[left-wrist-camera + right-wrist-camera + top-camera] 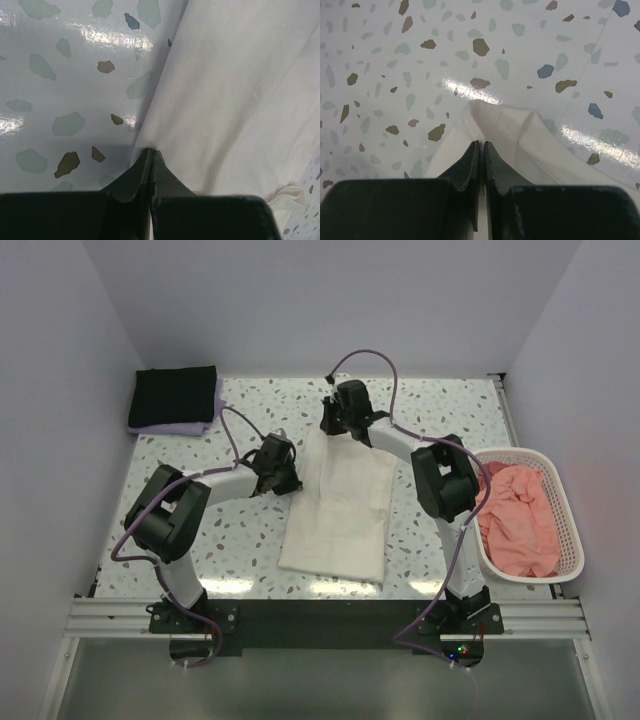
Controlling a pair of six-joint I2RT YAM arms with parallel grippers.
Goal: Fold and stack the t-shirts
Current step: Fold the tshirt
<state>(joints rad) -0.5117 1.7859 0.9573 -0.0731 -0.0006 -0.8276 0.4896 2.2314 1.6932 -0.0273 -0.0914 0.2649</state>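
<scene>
Jaws of your right end effector are clenched on the far edge of the cream-white t-shirt, and in the right wrist view the cloth puckers into a small peak right at the tips. Your left end effector is clenched too, its tips meeting on the shirt's left edge, which looks slightly raised off the worktop; I judge that it is pinching that hem, though the grip itself is hard to see.

Two holds on two edges make sense: you likely need both to carry the far part of the shirt over toward you for the next fold without it skewing. The shirt lies as a long, narrow panel in the middle of the worktop, so the sides seem folded in already.

Further out, the black t-shirt sits folded on the lavender t-shirt in the far left corner, which is where this one should end up. The salmon-pink t-shirt waits crumpled in the basket on your right.
</scene>
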